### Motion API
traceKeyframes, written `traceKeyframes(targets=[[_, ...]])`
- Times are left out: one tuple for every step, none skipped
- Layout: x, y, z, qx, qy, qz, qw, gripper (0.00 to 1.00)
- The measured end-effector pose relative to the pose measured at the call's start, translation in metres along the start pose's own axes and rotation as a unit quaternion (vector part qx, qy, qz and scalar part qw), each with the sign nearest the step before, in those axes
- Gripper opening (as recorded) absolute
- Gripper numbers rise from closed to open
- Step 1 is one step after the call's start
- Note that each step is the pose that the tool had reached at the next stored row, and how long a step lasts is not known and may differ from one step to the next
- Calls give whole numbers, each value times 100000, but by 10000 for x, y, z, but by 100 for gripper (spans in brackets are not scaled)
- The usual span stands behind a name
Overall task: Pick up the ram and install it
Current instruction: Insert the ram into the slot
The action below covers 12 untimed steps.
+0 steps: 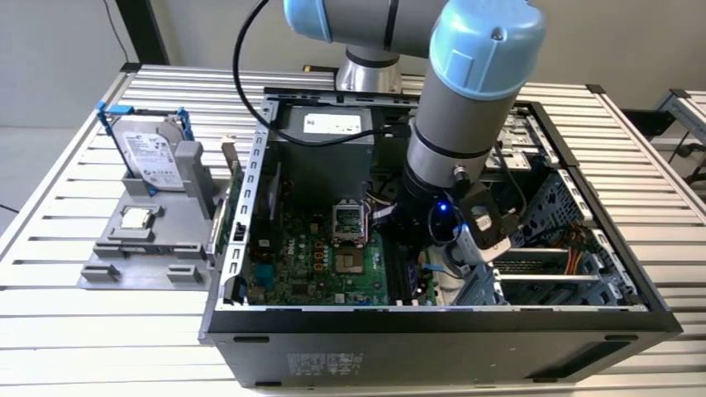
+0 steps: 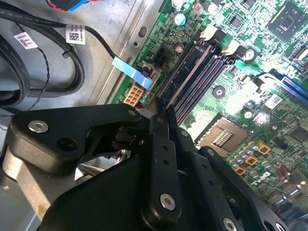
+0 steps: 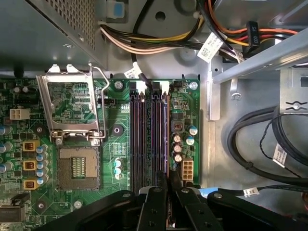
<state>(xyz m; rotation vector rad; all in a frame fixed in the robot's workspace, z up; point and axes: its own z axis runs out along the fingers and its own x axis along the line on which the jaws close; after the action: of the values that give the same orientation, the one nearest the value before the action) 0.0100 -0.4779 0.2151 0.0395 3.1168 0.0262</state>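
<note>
1. Ram stick [image 3: 166, 139], long, thin and dark, stands edge-on in the outermost of the dark memory slots [image 3: 144, 139]. It runs straight away from the fingertips across the green motherboard [image 3: 191, 108].
2. The black two-fingered gripper [image 3: 167, 175] is drawn narrow. In both wrist views its tips sit close together over the near end of the stick, pinching its upper edge [image 2: 190, 72].
3. In the second wrist view the gripper [image 2: 163, 107] hangs low over the board, tips down at the end of the slot row.
4. Just beside the fingertips, on the stick's outer side, sits a small pale yellow plastic connector [image 3: 186, 169].
5. Past the slots on the other side of the hand lie the square bare processor socket [image 3: 77, 166] and its raised silver metal frame [image 3: 70, 103].
6. In the exterior view the grey and light blue robot arm [image 1: 464, 124] reaches down into the open black computer case [image 1: 441, 322].
</note>
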Motion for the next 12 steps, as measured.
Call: traceKeyframes(targets=[[0,0,6,27,-2,2,100000,0],[0,0,12,61,-4,2,100000,0],[1,0,19,92,-1,-1,100000,0],[1,0,27,120,-1,-1,100000,0],[1,0,35,136,-1,-2,100000,0],[2,-1,41,165,2,-1,100000,0],[2,-1,46,163,0,0,100000,0],[2,-1,46,164,0,1,100000,0],[2,-1,46,161,1,1,100000,0],[2,-2,47,159,0,1,100000,0],[2,-1,47,157,0,1,100000,0],[2,-1,47,155,-1,1,100000,0]])
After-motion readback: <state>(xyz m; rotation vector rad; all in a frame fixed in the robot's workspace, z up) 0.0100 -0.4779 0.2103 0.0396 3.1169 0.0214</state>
